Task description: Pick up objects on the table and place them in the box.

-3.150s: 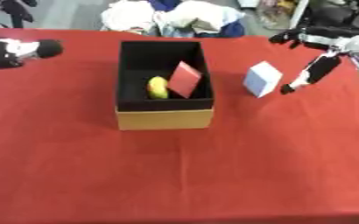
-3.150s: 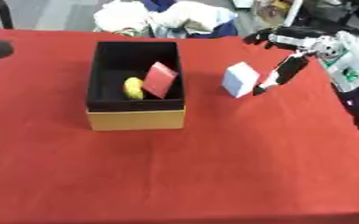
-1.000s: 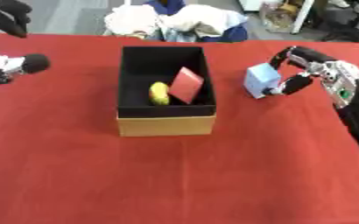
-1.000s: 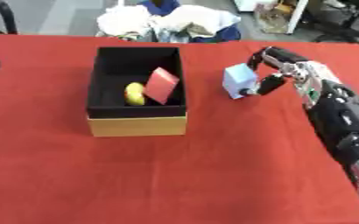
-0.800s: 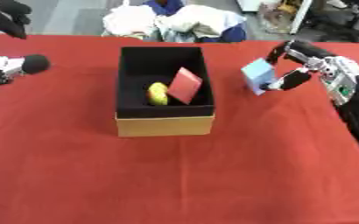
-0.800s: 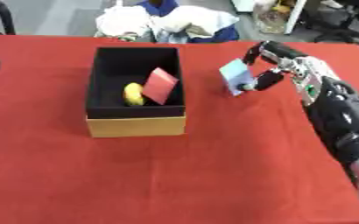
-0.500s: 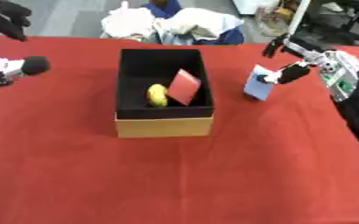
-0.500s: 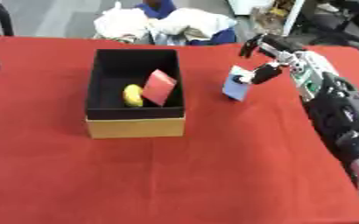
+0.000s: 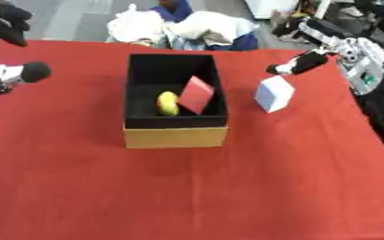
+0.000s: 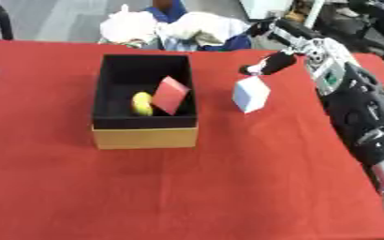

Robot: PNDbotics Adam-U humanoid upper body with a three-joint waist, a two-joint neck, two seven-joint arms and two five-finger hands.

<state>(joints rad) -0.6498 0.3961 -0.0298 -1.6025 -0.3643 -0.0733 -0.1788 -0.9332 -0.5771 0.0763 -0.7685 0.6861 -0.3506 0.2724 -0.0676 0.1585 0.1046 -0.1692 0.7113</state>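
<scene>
My right hand [image 9: 310,49] is up over the far right of the red table [image 9: 187,187] w/ fingers spread wide, thumb tip hanging just above the top corner of the pale blue cube [image 9: 274,93] but not pinching it afaict; the cube sits flat with a corner towards me, just right of the box [image 9: 175,136]. Box already has a yellow item [image 9: 167,103] and a red cube [image 9: 197,94] leaning inside. Left hand [image 9: 7,75] is at the left edge, fingers open, holding nothing I can see.
</scene>
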